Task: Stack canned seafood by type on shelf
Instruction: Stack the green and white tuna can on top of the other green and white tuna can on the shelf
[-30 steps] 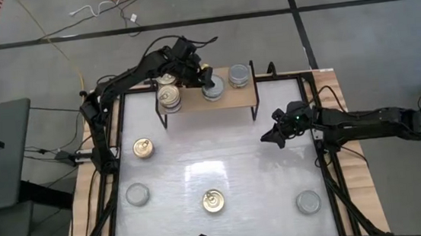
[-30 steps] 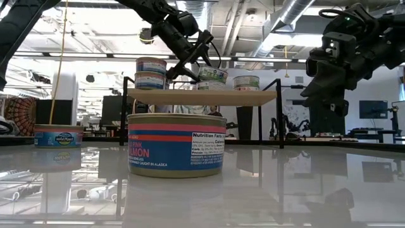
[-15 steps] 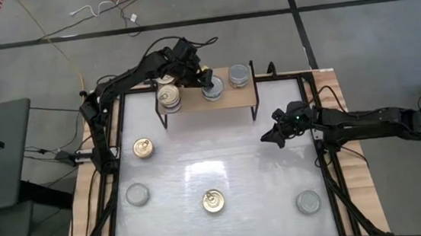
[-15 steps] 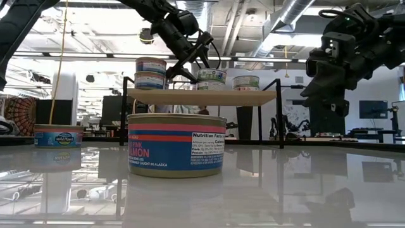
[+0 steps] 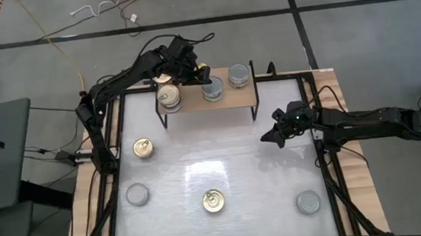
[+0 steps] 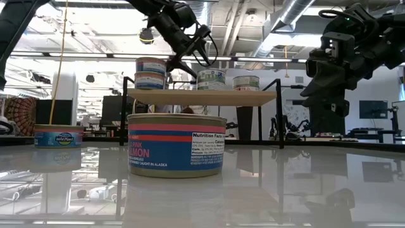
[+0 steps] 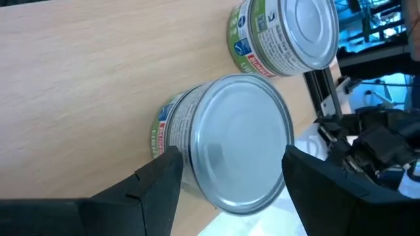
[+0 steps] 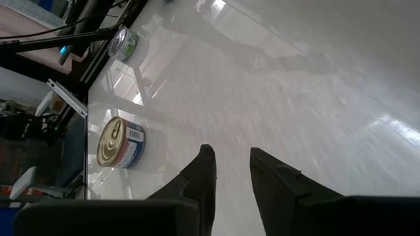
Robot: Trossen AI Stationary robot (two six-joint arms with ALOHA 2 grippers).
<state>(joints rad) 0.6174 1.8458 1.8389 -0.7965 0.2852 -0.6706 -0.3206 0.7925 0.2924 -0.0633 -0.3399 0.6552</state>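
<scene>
The light-wood shelf (image 5: 228, 97) stands at the table's far edge. On it are a stack of two gold-lidded cans (image 5: 168, 97), a silver-lidded can (image 5: 213, 90) on top of another in the middle and another silver-lidded can (image 5: 239, 73) farther right. My left gripper (image 5: 199, 75) is open above the shelf. In the left wrist view its fingers (image 7: 161, 176) stand on either side of the middle can (image 7: 239, 147), which rests on top of another can. My right gripper (image 5: 269, 137) hovers over the table's right side, narrowly open and holding nothing (image 8: 230, 174).
Loose cans stand on the white table: a gold-lidded one (image 5: 143, 147) at the left, a silver one (image 5: 137, 194) at the near left, a gold one (image 5: 214, 201) at the near middle and a silver one (image 5: 308, 201) at the near right. The table's middle is bare.
My left gripper has risen a little and is still over the middle silver can. The can stays standing on the one below it.
</scene>
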